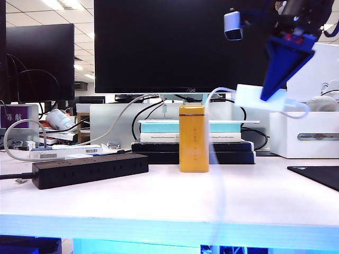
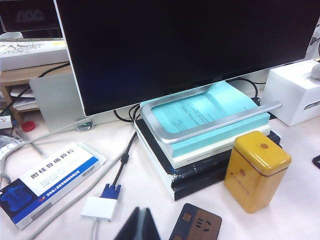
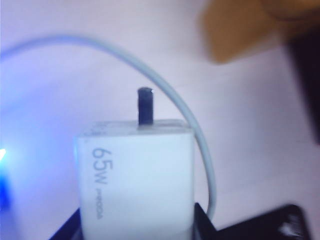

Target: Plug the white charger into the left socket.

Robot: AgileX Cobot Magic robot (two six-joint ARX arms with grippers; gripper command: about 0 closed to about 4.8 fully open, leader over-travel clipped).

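The right gripper hung high above the right part of the table, well clear of everything on it, with its blue fingers clamped on the white charger. In the right wrist view the charger sat squarely between the dark jaws, its prongs sticking out away from the gripper; that hold left the metal free to enter an outlet, which looked like the reason for gripping the body and not the prong end. Its thin white cable hung in a loose loop down past the front edge of the table, slack enough that it should not pull against the carry.

The black power strip lay near the left front edge of the table, flat, with its outlets facing up. The left socket stood open and unblocked, well apart from the charger, so the carry across was not yet done. The height made sense: the yellow tin stood upright near the middle of the table, between charger and strip, and a high path would pass over it.

The left gripper hung high above the level of the table, its dark fingers pressed together and holding nothing. It would have to come down to steady the strip, if needed
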